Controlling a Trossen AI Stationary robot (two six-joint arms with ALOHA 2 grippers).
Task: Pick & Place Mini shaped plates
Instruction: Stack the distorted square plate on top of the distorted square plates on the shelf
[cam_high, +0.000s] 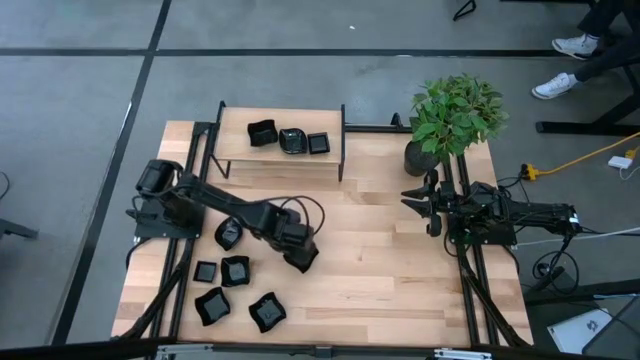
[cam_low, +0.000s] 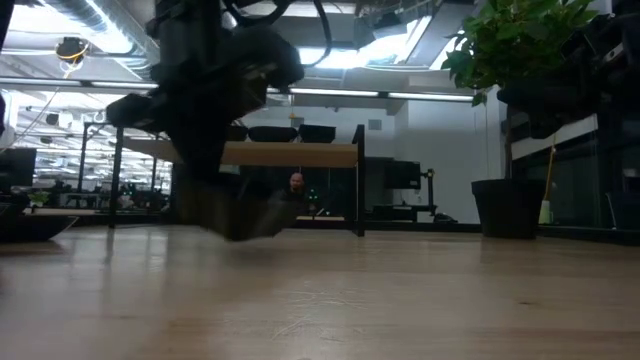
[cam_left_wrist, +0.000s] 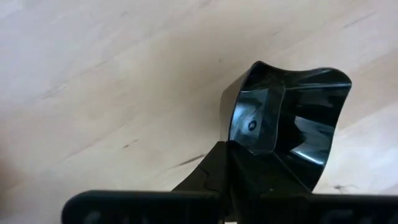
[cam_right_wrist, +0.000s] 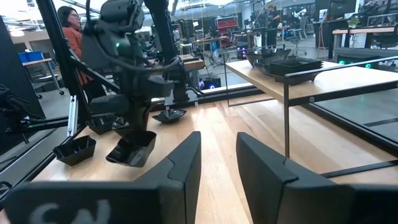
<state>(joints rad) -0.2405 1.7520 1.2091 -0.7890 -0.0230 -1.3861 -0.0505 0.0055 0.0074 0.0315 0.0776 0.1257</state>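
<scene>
My left gripper (cam_high: 303, 262), center-left of the high view, is clamped on a black dish (cam_left_wrist: 287, 118), seemingly just off the table (cam_high: 380, 260).

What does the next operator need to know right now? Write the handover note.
Left end effector: shut on a mini plate, mid-table, just off the wood.
Right end effector: part open, empty, waiting at the right side by the potted plant.
Done: three plates on the raised shelf.
Left: five plates on the table's left, plus the held one, presumably bound for the shelf.
</scene>
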